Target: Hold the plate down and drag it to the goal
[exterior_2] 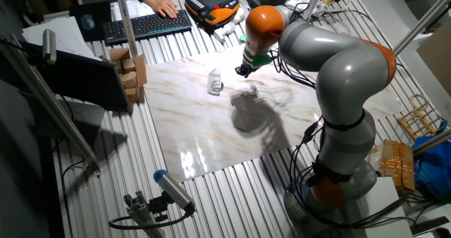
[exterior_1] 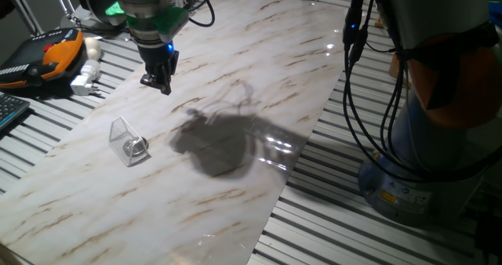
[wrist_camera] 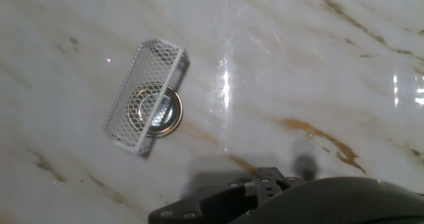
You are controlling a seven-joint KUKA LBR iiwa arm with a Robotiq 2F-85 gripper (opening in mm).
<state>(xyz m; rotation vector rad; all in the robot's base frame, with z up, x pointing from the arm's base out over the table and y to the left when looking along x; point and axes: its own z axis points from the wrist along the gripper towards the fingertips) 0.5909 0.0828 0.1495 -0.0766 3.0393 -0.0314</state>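
Note:
The plate (exterior_1: 138, 147) is a tiny shiny metal disc lying on the marble board, under the open side of the goal (exterior_1: 120, 130), a small white wire-mesh basket. In the hand view the plate (wrist_camera: 158, 111) shows partly through the goal's meshed-looking top (wrist_camera: 159, 61), with its lower right rim sticking out. The other fixed view also has the plate (exterior_2: 215, 88) and goal (exterior_2: 214, 74) together. My gripper (exterior_1: 161, 82) hangs above the board, behind and to the right of them, touching neither. Its fingers look pressed together with nothing between them. Its dark tip (wrist_camera: 268, 179) fills the bottom of the hand view.
An orange teach pendant (exterior_1: 49, 55) and a white plug (exterior_1: 85, 80) lie off the board's far left on the slatted table. Black cables (exterior_1: 353, 100) hang at the right by the robot base. Cardboard boxes (exterior_2: 131, 70) and a keyboard (exterior_2: 144, 25) sit beyond the board.

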